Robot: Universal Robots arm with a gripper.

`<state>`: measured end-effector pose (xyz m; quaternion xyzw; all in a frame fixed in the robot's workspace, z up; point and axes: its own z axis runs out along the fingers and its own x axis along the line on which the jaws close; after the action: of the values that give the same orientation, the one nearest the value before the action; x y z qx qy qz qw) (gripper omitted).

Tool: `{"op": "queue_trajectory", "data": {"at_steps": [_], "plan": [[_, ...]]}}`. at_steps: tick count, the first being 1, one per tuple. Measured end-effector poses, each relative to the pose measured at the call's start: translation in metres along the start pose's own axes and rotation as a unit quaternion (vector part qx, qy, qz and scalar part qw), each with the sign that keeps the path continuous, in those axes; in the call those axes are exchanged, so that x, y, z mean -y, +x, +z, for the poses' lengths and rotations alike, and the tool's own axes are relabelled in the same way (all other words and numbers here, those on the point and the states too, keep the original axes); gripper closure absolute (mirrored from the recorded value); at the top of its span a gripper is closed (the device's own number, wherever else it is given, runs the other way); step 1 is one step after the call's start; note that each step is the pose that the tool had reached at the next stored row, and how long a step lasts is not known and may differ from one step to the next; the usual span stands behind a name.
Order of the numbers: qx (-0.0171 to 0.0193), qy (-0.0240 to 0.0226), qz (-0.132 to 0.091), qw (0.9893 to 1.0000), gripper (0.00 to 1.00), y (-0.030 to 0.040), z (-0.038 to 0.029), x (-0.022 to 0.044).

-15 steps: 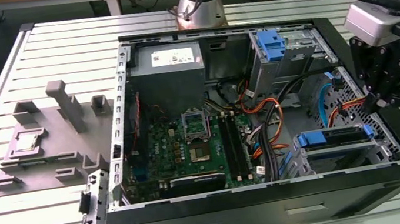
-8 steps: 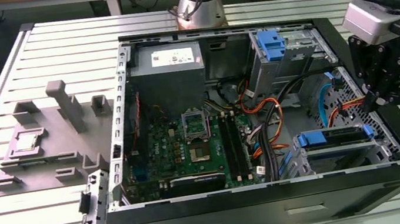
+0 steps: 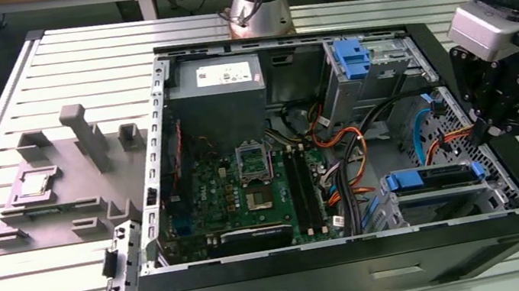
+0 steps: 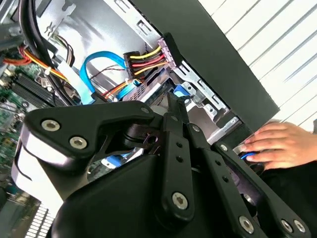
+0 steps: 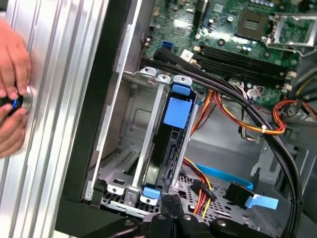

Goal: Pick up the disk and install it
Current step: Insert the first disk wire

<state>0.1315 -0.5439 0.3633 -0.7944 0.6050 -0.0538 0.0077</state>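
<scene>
disk in its slot, gripper close by
the big black case (image 3: 359, 258) lies open. the disk (image 5: 176, 111) sits in the metal slot at the case's corner, by the side wall. the gripper (image 5: 171, 201) hangs near it, fingers together, holding nothing. it could snag the loose wires (image 5: 237, 121) beside the slot, or bump the hand (image 5: 12, 74) just outside the case wall.

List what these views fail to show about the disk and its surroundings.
Disk, first wrist view: edge-on in the drive cage, label hidden by cage rails.
Object under the person's hand, first wrist view: covered by the hand, cut off by the edge.
Most of the drive cage, second wrist view: blocked by the gripper.
</scene>
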Motion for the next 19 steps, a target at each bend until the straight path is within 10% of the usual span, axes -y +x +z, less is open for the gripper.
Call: {"op": "queue_trajectory", "data": {"at_steps": [10,19], "plan": [[0.0070,0.0069,-0.090,0.9959,0.90,-0.0001,0.0014,-0.0001],[0.0133,0.0131,-0.171,0.9851,0.90,-0.0002,0.0022,-0.0002]]}}
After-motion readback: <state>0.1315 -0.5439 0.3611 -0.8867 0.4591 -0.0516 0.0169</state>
